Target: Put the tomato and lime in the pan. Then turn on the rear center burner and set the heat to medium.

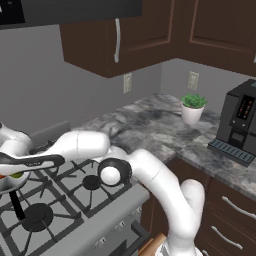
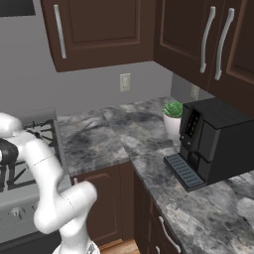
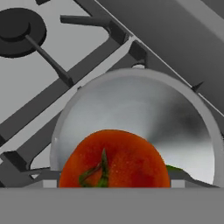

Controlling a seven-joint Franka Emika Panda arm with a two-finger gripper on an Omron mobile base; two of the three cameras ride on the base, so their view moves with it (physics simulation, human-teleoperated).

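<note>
The arm [image 1: 150,175] reaches left over the stove [image 1: 75,200] — the pan [image 1: 10,172] sits at the frame's left edge, red and green showing inside — its black handle [image 1: 30,161] pointing down.

I see the tomato [image 3: 114,159], red-orange with a green stem, close under the hand camera, above the pan's [image 3: 131,105] shiny silver bowl. A sliver of green, the lime [image 3: 174,168], peeks out just beside the tomato. The pan sits on the black stove grates, its black handle [image 1: 30,161] pointing down in the left base view.
</note>
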